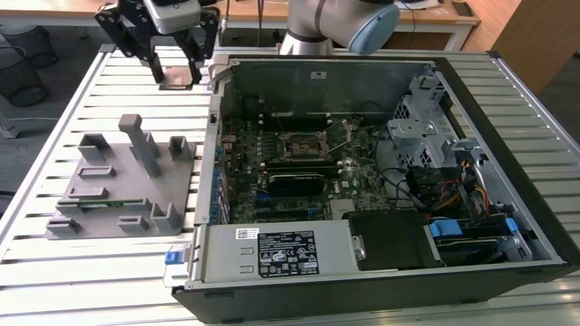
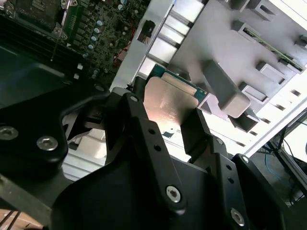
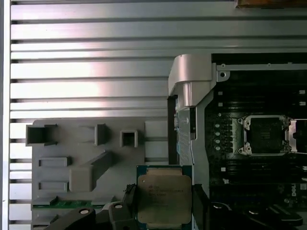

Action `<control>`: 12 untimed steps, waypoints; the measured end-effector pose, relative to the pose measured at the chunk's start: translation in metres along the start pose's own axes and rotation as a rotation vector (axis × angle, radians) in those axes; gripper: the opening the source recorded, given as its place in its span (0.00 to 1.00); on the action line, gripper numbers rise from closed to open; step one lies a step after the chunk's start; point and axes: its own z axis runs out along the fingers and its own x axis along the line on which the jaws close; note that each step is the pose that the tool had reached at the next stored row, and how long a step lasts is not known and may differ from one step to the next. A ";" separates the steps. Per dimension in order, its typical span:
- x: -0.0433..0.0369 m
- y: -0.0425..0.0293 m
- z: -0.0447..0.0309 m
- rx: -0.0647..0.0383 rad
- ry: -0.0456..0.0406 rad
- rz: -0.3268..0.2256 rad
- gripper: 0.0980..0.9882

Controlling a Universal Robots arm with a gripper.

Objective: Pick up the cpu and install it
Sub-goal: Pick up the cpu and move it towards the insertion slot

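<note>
The open computer case (image 1: pixel 363 85) sits on the slatted table (image 1: pixel 81 285), just beside the grey fixture (image 1: pixel 109 197). My gripper (image 1: pixel 176 75) hangs above the table near the case's corner, clenched around the cpu (image 3: pixel 163 199).

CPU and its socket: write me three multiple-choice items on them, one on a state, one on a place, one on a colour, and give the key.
1. The socket is: A empty; B holding a chip; C under a cooler.
2. The cpu is: A seated in the socket; B loose inside the computer case; C held in the pincer, outside the computer case.
3. The cpu's top is: A black; B pale silver; C red.
Key: 1 A, its framed middle is bare. 2 C, the pincer clamps it beside the computer case's corner in the exterior view. 3 B, the metal lid looks pale in both wrist views.
</note>
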 end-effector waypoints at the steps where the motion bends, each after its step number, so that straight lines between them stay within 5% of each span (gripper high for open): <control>1: -0.0092 0.0006 0.0003 0.000 -0.0001 0.000 0.50; 12: -0.0504 0.0029 0.0012 0.000 0.0000 0.000 0.50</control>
